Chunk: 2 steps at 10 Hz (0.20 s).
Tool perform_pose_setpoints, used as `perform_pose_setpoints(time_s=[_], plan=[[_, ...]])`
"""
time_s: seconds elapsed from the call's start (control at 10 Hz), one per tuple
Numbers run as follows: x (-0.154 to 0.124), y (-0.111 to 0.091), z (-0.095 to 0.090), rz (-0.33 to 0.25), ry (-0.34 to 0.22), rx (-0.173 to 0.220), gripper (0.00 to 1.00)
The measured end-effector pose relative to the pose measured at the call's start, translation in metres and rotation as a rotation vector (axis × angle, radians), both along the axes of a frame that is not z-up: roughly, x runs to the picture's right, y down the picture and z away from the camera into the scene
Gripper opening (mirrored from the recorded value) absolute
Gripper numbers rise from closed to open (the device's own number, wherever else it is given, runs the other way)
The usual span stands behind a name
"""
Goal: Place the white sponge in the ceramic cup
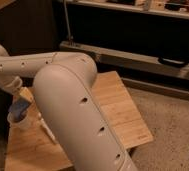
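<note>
Big white perforated robot arm [78, 115] fills the middle of the view and reaches left over the light wooden table [115, 107]. Gripper [21, 98] sits at the table's left edge, right above the small whitish tapered ceramic cup [21, 121]. Pale blue soft rectangular sponge [20, 107] is at the cup's mouth, tilted, just under the gripper. White labelled tube [46, 128] lies just right of the cup.
</note>
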<state>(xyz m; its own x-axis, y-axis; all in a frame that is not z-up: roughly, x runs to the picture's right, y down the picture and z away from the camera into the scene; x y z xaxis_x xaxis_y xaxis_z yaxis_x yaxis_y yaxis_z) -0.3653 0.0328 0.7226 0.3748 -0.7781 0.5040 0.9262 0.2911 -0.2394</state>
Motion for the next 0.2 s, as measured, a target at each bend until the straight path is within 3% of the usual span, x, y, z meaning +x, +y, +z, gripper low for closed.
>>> perform_pose_setpoints(time_s=[0.2], plan=[[0.0099, -0.0015, 0.0049, -0.017, 0.031, 0.033, 0.00]])
